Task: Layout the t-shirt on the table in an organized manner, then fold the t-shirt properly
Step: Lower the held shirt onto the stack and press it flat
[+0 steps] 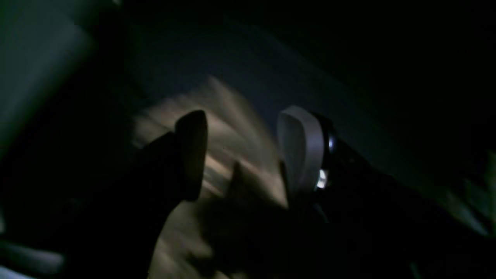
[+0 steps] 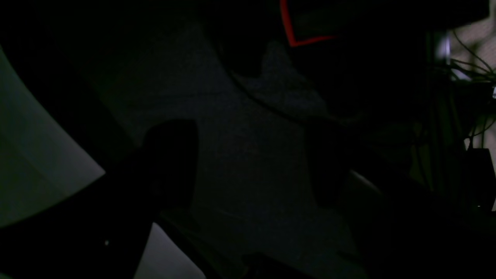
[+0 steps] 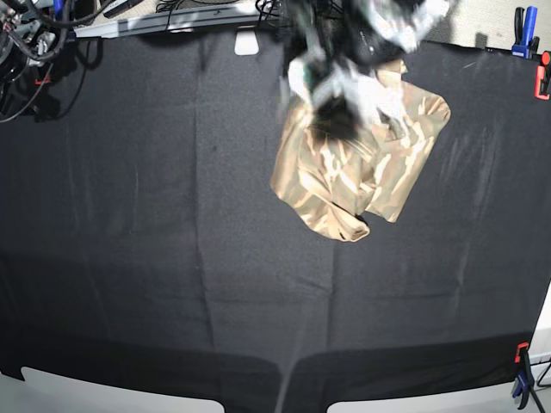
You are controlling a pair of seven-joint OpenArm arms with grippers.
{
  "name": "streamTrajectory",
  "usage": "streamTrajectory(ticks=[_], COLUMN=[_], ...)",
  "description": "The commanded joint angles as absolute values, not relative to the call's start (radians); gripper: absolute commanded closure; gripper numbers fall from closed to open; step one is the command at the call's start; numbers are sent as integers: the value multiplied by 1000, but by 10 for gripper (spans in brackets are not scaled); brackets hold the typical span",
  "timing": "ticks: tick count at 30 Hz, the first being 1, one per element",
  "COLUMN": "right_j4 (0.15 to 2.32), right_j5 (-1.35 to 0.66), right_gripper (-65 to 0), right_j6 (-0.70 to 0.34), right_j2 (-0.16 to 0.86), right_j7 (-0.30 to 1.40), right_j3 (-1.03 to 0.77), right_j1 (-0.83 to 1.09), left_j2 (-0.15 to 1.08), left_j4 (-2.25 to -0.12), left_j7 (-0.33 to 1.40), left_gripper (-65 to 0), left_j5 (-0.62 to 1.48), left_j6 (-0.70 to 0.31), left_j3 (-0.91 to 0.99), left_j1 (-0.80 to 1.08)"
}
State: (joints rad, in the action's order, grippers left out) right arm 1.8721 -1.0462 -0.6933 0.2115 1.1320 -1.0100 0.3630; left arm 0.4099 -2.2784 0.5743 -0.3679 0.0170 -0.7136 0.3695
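The camouflage t-shirt (image 3: 362, 168) lies crumpled in a heap on the black table (image 3: 129, 215), right of centre near the far edge. My left gripper (image 3: 331, 107) hovers over the heap's far-left part, smeared by motion. In the left wrist view its fingers (image 1: 192, 155) stand apart, so the left gripper (image 1: 243, 116) is open, and the blurred tan t-shirt (image 1: 232, 128) shows beyond the gap. My right gripper (image 2: 250, 131) is open over bare dark table cloth (image 2: 248, 174), with nothing between its fingers. The right arm shows in the far left corner of the base view.
Red (image 3: 542, 77) and blue (image 3: 519, 21) clamps sit at the table's far right edge, and another clamp (image 3: 522, 379) at the near right corner. Cables (image 3: 26, 43) crowd the far left corner. A small white object (image 3: 247, 41) rests at the far edge.
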Motion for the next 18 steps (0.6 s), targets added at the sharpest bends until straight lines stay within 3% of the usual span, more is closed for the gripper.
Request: streamTrajectory(ticks=[1,5,10,14,18], right_j4=[1891,1891,1891,1891,1891], right_j5=[-1055,-1055,-1055,-1055,-1055], right_gripper=[-415,-415,-415,-415,-415], right_j6=[-698,-698,-698,-698,-698], right_j2=[229,230,229,230,230], right_j7=[1137,1137,1137,1137,1136], right_j3=[-1015,-1015,-1015,-1015,-1015], right_j1=[363,363,363,363,363], left_j2=[410,407,388,389,388], left_j4=[-2234,-2082,-2074,-2073,-2068], left_j7=[559,552,545,571,651], left_gripper=[-303,-303,-303,-303,-303], left_j5=[-377,-366,-443,-535,-537], left_j6=[19,18,18,128,142], left_j3=[-714,-743,-826,-813,-793], left_j1=[352,312,312,302,279])
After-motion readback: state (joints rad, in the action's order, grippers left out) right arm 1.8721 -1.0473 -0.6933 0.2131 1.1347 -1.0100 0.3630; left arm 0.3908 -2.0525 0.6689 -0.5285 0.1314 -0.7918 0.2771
